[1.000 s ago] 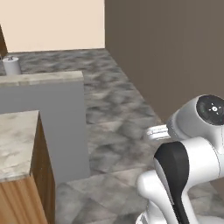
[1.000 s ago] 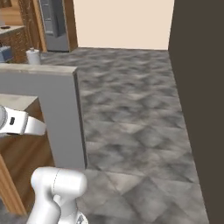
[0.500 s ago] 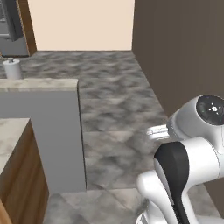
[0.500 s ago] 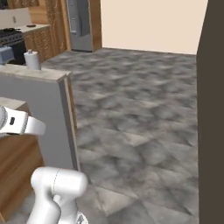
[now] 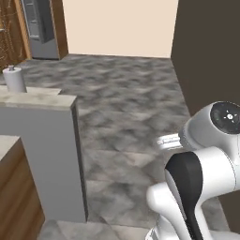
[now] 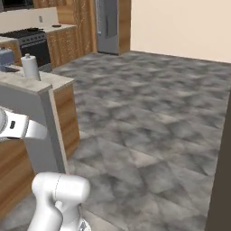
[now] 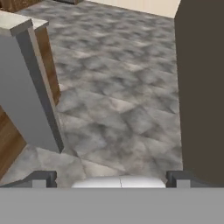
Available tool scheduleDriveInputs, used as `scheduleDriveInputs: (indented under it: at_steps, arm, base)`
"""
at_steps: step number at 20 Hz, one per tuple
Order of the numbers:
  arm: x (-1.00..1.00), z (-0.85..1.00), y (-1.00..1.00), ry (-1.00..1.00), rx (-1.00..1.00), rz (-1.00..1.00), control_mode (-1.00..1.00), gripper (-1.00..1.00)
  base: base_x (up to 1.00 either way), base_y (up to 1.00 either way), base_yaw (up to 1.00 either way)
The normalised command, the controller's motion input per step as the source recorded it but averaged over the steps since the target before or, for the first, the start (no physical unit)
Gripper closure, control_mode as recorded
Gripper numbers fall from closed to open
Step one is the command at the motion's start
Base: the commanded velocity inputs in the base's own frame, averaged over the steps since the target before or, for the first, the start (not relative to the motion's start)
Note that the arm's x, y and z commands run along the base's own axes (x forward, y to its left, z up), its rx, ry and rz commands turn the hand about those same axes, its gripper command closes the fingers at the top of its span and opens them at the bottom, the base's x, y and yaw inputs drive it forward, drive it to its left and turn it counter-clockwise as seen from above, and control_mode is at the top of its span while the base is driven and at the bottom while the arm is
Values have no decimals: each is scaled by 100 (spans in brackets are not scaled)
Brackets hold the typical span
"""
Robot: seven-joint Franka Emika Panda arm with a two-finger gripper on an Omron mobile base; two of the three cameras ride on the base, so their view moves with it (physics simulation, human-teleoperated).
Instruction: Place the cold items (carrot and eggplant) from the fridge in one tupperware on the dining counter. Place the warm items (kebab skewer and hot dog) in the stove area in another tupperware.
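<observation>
While the arm [image 5: 197, 187] stays folded low over the base, the gripper [image 7: 111, 178] looks down at bare floor with its two dark finger tips [image 7: 41, 178] set wide apart, nothing between them.

Carrot, eggplant, kebab skewer, hot dog and both tupperwares: none can be made out, so no heading or long axis can be given for any of them. The places the task names are partly in sight. One fridge [image 6: 108, 25], a tall grey steel-look box standing upright, sits at the far wall between wood cabinet panels; its lower part also shows in the left base view [image 5: 41, 28]. One stove [image 6: 28, 43], black with a dark top, stands in the wood cabinet run to the fridge's left.

Near the base: one counter [image 5: 40, 98] with a pale mottled stone top, flat grey end panel, wood side face [image 6: 67, 117]. One paper towel roll [image 5: 15, 79], a white upright cylinder, stands on that top near its end.

Floor [image 7: 118, 87]: grey marbled tile, matte. One dark brown wall [image 7: 201, 87], plain and flat, runs along the right side; a cream wall [image 5: 117, 26] closes the far end.
</observation>
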Motion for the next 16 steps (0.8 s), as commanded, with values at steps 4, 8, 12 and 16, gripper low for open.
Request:
scheduleDriveInputs:
  at_steps: [4, 8, 12, 16]
  arm:
    - [0, 0, 0, 0, 0, 0, 100, -100]
    - [0, 0, 0, 0, 0, 0, 100, -100]
    - [0, 0, 0, 0, 0, 0, 100, -100]
    - [0, 0, 0, 0, 0, 0, 100, -100]
  base:
    - [68, -73, 34]
    - [70, -71, 34]
    - [70, -72, 34]
    - [71, -71, 34]
